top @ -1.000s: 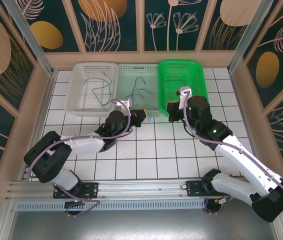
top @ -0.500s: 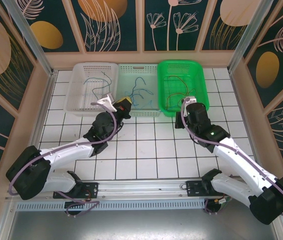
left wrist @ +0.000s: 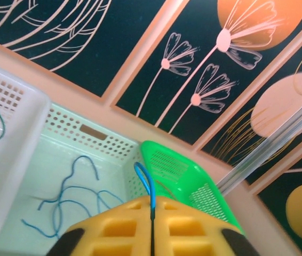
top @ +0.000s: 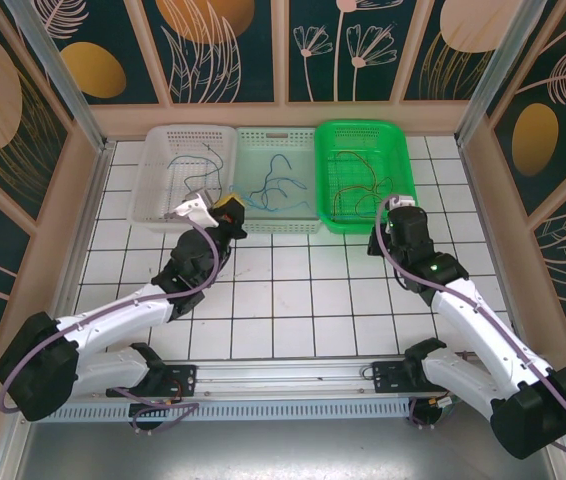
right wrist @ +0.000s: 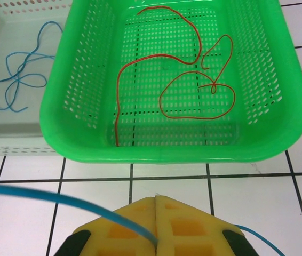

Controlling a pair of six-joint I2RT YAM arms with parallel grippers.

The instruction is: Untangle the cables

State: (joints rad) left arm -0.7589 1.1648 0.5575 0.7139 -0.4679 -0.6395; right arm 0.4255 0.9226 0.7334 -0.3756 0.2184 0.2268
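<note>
Looped blue cable (left wrist: 151, 194): the left wrist view shows it rising in a small arch from the seam of the yellow pads.
Left gripper (left wrist: 152, 213): jaws pressed together, pinching that loop. From above it hangs at the near edge between the white and pale baskets (top: 231, 208).
Curving blue cable (right wrist: 60, 198): the right wrist view has it running in from the left edge into the pad seam, with a short end coming out on the right. Whether it is the same wire as the loop cannot be told.
Right gripper (right wrist: 155, 205): jaws closed on the curving cable, over white tiles just in front of the green basket. The overhead camera places it by that basket's near right corner (top: 398, 207), where the thin wire is too fine to see.
Red cable (right wrist: 117, 106): lies loose in curls on the floor of the green basket (right wrist: 167, 154).
Loose blue cables (left wrist: 60, 208): lie tangled in the pale middle basket (left wrist: 87, 133).
Teal and dark cables (top: 203, 180): lie in the white basket (top: 158, 170).
Tiled table (top: 293, 290): carries the three baskets side by side along its far edge.
</note>
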